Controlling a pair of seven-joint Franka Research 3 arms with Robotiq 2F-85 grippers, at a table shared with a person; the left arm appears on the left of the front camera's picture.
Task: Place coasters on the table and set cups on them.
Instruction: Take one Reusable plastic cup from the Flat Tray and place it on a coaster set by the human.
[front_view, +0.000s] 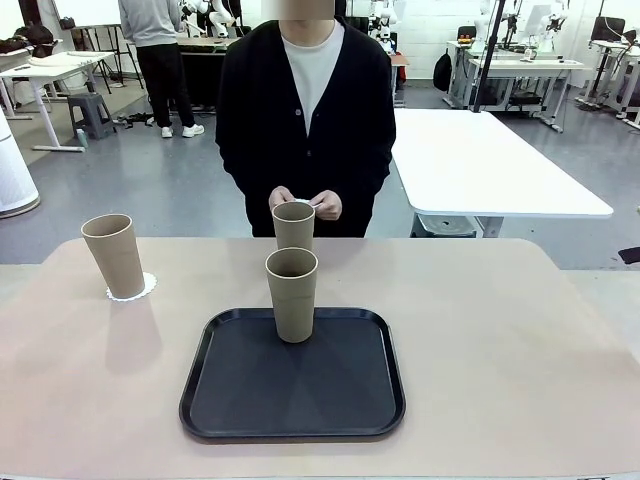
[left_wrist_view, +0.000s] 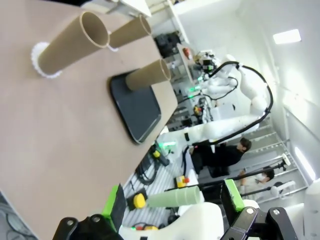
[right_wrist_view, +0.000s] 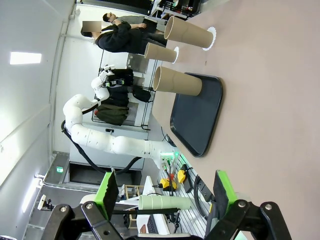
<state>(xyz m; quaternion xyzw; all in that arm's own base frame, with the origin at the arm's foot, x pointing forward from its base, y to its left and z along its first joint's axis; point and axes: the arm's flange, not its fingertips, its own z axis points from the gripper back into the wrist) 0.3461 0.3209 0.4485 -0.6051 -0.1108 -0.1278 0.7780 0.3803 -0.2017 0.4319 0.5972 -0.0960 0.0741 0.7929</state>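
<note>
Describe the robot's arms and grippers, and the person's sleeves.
The left gripper and right gripper are black with bright green pads. The arms are white, rounded links trailing black cables. The person's long sleeves are black.

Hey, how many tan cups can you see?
3: the left cup on a doily, the far cup before the person, the near cup on the black tray. None seems hidden.
</note>
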